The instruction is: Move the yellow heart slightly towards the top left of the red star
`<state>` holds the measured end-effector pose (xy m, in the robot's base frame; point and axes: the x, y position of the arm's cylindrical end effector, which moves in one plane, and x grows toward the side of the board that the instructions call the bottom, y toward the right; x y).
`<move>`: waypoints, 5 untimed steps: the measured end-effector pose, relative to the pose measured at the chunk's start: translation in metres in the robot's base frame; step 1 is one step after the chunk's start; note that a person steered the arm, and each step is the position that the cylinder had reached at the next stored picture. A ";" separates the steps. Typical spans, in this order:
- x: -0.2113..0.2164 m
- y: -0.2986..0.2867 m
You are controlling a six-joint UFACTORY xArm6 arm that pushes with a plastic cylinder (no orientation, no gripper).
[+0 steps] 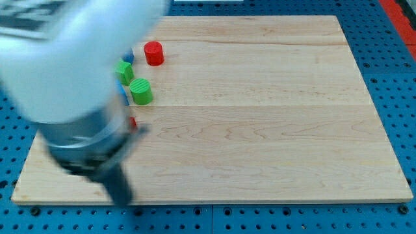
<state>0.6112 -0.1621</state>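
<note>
Behind the blurred arm [71,84], the yellow heart is hidden; a red sliver [132,121], perhaps the star, peeks out just right, so no contact can be judged.

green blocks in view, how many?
2: a green block at the board's upper left, and a second green block just above-left of it, partly behind the blurred arm. The arm may hide others.

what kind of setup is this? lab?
Likely a robotics lab bench: a wooden board lies on a blue perforated base, with small blocks like a red cylinder and green cylinder, and a blurred robot arm over them.
</note>
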 end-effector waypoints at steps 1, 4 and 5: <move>-0.019 -0.100; -0.102 -0.111; -0.113 -0.102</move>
<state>0.4980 -0.2643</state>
